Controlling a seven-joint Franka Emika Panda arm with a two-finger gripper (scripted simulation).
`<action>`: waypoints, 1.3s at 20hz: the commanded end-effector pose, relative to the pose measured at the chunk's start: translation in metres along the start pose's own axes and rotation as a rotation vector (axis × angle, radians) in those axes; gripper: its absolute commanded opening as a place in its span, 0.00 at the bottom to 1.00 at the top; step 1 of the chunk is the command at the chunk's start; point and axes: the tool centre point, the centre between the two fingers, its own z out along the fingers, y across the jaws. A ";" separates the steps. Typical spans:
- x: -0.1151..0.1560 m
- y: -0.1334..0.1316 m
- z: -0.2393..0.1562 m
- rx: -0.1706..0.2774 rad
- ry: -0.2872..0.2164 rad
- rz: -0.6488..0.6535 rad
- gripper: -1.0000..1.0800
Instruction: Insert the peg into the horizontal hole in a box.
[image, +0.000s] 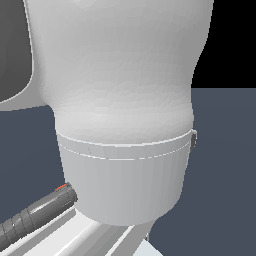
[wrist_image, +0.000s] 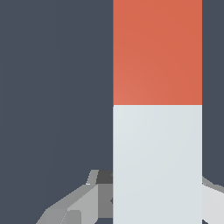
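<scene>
Filling the wrist view's right half, the peg (wrist_image: 157, 109) is looking rigid and smooth — fingers (wrist_image: 76, 203) flanking its pale end, apparently pinching it; box not showing.

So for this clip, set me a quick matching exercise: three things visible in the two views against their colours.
Things:
1. one end of the peg
2. rest of the peg
3. arm housing filling the exterior view

Colours:
A. pale grey-white bar
B. orange-red
C. white rounded shell

Pairs: 1-B, 2-A, 3-C
</scene>
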 end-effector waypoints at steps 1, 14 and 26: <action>-0.001 0.000 0.000 0.000 -0.001 0.000 0.00; 0.010 0.003 -0.002 0.000 0.000 0.037 0.00; 0.057 0.021 -0.013 0.000 -0.001 0.224 0.00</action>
